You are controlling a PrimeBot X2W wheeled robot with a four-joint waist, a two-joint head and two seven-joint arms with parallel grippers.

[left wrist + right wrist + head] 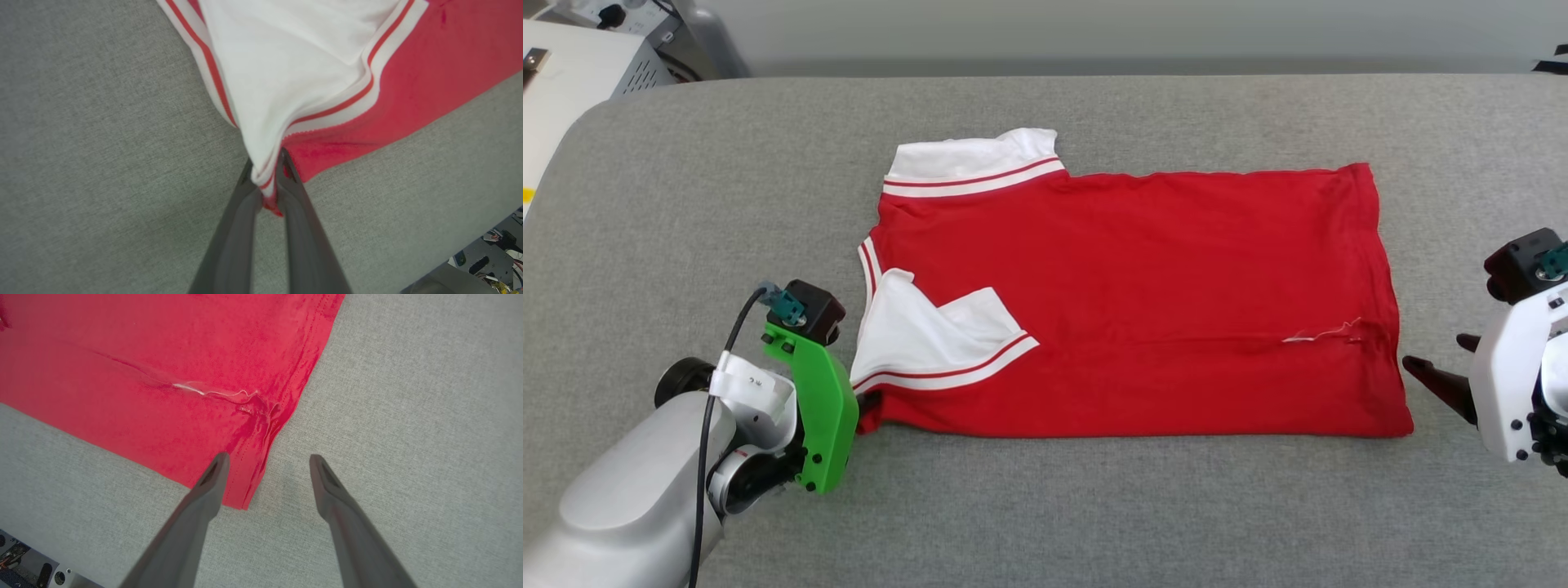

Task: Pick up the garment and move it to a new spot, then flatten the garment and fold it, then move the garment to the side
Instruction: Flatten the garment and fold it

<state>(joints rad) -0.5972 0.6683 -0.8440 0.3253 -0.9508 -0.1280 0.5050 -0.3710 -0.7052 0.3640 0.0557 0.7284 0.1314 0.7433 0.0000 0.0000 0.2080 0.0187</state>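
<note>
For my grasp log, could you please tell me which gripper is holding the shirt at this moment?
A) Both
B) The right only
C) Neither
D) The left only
D: the left gripper has its jaws shut on the shirt's sleeve corner, while the right gripper has its jaws open at the hem, clamping nothing.
</note>
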